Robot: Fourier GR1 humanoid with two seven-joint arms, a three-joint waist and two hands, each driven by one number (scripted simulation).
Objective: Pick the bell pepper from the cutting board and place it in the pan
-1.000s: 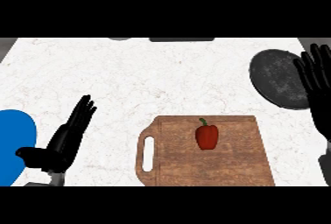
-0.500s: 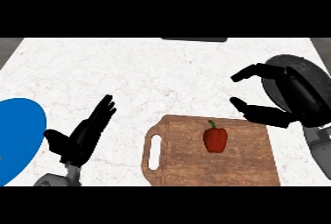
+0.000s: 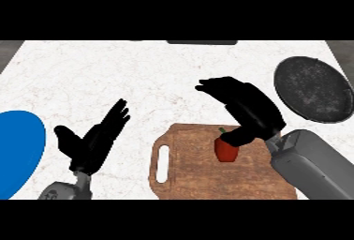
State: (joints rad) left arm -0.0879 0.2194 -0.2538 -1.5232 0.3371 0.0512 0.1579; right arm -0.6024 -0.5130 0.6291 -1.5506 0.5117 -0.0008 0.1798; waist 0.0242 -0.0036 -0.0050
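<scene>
A red bell pepper (image 3: 227, 150) with a green stem stands on the wooden cutting board (image 3: 200, 173) at the lower middle. My right hand (image 3: 249, 110) hovers right over the pepper, fingers spread toward the upper left and thumb close to the pepper's top; it does not hold it. The dark round pan (image 3: 314, 89) lies at the upper right on the counter. My left hand (image 3: 93, 138) rests open at the lower left, fingers up.
A blue plate (image 3: 17, 154) sits at the left edge, partly cut off. A dark object (image 3: 200, 42) lies at the far edge of the white marble counter. The board's handle slot (image 3: 163, 164) faces left.
My right hand has moved left from over the pan to above the bell pepper. The view has barely shifted, so the board and pan sit in about the same place. The left hand stays open.
</scene>
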